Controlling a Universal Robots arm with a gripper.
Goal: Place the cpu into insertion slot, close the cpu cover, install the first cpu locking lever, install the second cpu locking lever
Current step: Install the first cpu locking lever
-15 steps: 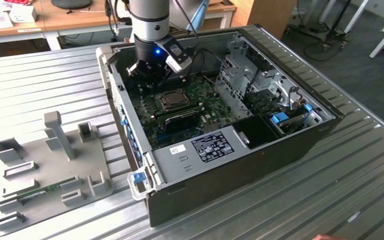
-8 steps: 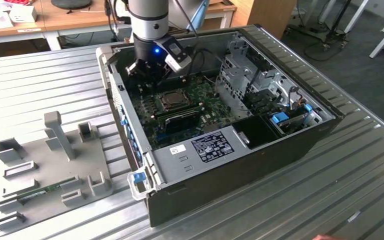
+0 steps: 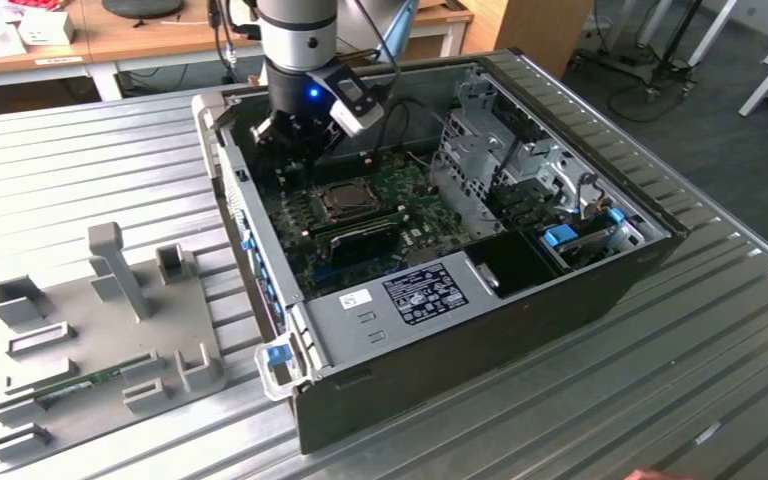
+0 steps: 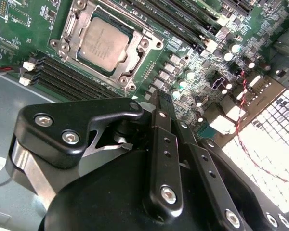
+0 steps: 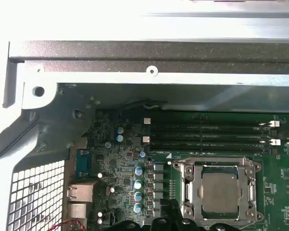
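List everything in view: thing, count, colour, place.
table: one, silvery, beneath everything
computer case: one, black, open on the table
motherboard: one, green, inside the case
insertion slot: one, silvery-rimmed, on the motherboard
cpu: one, silvery, seated in the insertion slot
cpu cover: one, silvery, down around the cpu
memory slots: several, black, beside the insertion slot
fixture tray: one, grey, table, exterior view's left
robot arm: one, grey, above the case
gripper: one, black, over the motherboard near the insertion slot
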